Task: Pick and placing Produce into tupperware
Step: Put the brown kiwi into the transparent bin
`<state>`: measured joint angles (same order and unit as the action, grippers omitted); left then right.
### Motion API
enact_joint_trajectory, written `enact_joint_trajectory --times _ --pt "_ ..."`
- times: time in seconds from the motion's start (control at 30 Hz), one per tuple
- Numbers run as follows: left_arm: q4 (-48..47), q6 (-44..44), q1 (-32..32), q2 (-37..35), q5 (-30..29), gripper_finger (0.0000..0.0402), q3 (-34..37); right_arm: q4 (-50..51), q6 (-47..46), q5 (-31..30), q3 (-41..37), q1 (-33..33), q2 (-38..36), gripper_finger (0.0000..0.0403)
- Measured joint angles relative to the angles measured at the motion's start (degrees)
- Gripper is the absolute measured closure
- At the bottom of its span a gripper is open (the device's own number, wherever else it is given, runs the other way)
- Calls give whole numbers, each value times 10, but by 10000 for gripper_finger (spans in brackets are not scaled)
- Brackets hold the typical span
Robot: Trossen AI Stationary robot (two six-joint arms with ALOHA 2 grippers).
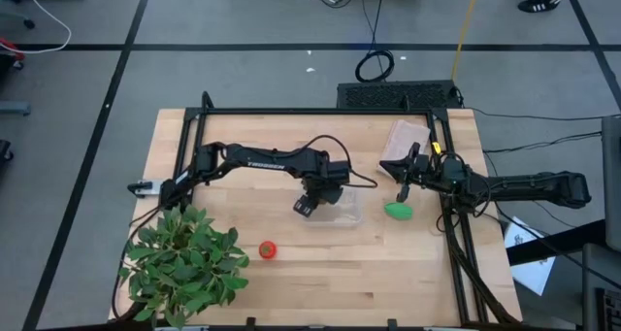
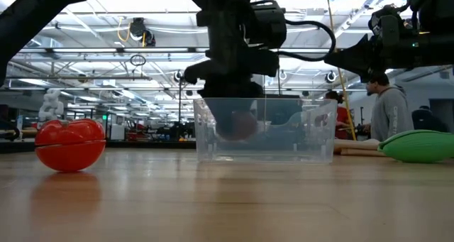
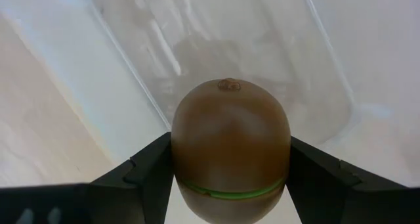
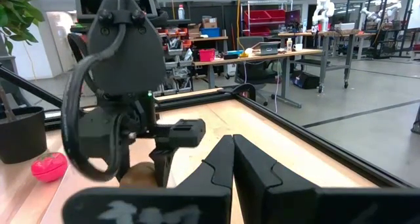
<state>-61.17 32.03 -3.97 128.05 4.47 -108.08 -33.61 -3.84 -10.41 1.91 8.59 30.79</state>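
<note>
The brown fuzzy kiwi (image 3: 230,138) sits between the fingers of my left gripper (image 3: 230,175), which is shut on it over the clear tupperware (image 1: 342,213). In the low view the kiwi (image 2: 237,125) shows inside the tupperware's walls (image 2: 298,132), under my left gripper (image 2: 230,86). The green oblong piece (image 1: 399,211) lies on the table to the tupperware's right. The red tomato-like ball (image 1: 267,249) rests on the table nearer the front. My right gripper (image 4: 233,159) is shut and hovers above the table just beyond the green piece (image 2: 418,145). My left gripper pinches the kiwi across its width, one finger (image 3: 152,168) on each flank (image 3: 184,152), with its rounded end (image 3: 228,86) pointing away from the wrist. The fingers come from above, pointing down. The kiwi hangs inside the tupperware, seemingly a little above its floor.
A large leafy plant (image 1: 184,263) fills the near left corner. A pinkish-tan flat packet (image 1: 403,137) lies toward the far right. A black frame (image 1: 451,224) runs along the table's right and far edges. Bare wood lies between the tomato-like ball and the tupperware.
</note>
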Motion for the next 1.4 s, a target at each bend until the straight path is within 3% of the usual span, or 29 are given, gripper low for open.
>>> enact_joint_trajectory --times 0.33,0.53,1.4 --pt "-13 -137 7 0 46 160 -38 0 -2 0 0 0 0 403" --pt "-6 -186 7 0 29 160 -39 0 -2 0 0 0 0 403" --pt "39 -171 19 15 -1 160 -9 0 -2 0 0 0 0 403"
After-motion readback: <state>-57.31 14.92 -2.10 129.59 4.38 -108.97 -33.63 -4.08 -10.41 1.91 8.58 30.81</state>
